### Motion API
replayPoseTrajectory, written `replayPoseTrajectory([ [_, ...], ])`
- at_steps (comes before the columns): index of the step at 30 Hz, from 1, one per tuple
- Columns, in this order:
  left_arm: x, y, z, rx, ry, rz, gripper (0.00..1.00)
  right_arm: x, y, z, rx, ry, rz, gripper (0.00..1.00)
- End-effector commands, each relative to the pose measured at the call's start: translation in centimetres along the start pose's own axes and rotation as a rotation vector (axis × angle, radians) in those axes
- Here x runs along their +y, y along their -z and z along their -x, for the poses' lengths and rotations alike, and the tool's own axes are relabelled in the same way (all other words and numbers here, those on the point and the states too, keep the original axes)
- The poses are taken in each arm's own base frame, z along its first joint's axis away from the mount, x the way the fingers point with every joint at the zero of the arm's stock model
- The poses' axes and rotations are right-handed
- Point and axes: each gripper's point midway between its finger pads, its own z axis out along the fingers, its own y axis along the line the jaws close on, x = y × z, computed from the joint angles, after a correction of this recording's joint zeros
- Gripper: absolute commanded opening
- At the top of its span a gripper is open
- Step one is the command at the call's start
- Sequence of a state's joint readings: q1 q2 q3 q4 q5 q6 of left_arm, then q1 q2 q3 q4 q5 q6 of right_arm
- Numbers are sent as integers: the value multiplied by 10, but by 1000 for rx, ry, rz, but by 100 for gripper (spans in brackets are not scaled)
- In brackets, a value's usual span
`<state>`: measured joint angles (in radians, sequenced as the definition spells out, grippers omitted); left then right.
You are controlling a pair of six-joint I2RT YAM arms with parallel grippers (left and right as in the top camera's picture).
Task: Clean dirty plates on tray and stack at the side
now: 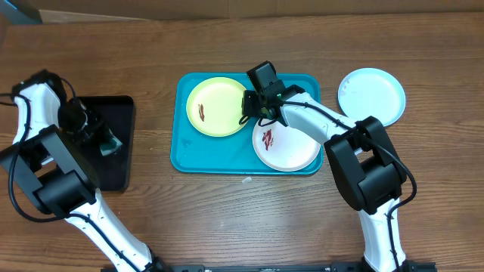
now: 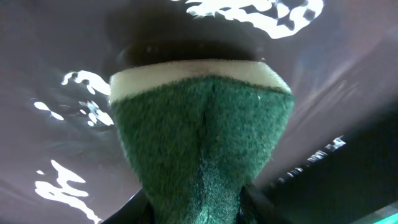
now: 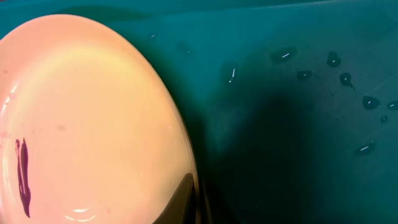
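The turquoise tray (image 1: 181,155) is sitting mid-table with two plates on it. The yellow-green plate (image 1: 215,106) is lying in its left half and the white plate (image 1: 293,149) in its lower right corner. Each is carrying a dark-red smear (image 1: 203,113). The pale blue plate (image 1: 370,94) is resting on the wooden table (image 1: 423,189), just beyond the tray's right end.

The right gripper (image 1: 249,106) is reaching down to the right edge of the yellow-green plate, between it and the white plate. In the wrist view its jaws are standing fully closed, tips (image 3: 196,202) right at the plate's rim (image 3: 186,155). Whether the rim is pinched between them is not showing. Water droplets (image 3: 336,59) are beading on the bare tray floor (image 3: 298,137) beside it.

The left gripper (image 1: 97,134) is hanging over the black tray (image 1: 121,166), well apart from the plates. A green sponge (image 2: 199,143) with a white backing is filling its wrist view, pressed towards the wet black surface (image 2: 50,74). The fingers are barely showing at the bottom edge, so how wide they are standing, and whether they are gripping the sponge, cannot be told.
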<state>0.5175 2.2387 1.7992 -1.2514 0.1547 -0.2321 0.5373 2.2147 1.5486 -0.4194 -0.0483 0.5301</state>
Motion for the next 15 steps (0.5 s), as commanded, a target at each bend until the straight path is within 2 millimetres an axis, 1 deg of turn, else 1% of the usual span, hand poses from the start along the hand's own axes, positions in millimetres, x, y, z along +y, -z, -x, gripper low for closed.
replayPoseTrajectory([
  [1,-14,29,17,-75,-26,-35,39,0,8,8,-24,7,-10,4],
  [4,-15,37,17,-77,-26,-35,49,0,8,8,-24,7,-10,4],
  [7,-7,34,14,-64,-21,5,55,0,8,8,-24,7,-10,4],
  [8,-6,32,12,-59,-21,15,56,0,8,8,-24,7,-10,4],
  [10,-4,28,9,-45,-19,18,53,1,8,8,-25,7,-10,4],
  [15,1,11,4,-22,-15,30,53,1,8,8,-25,7,-10,4],
])
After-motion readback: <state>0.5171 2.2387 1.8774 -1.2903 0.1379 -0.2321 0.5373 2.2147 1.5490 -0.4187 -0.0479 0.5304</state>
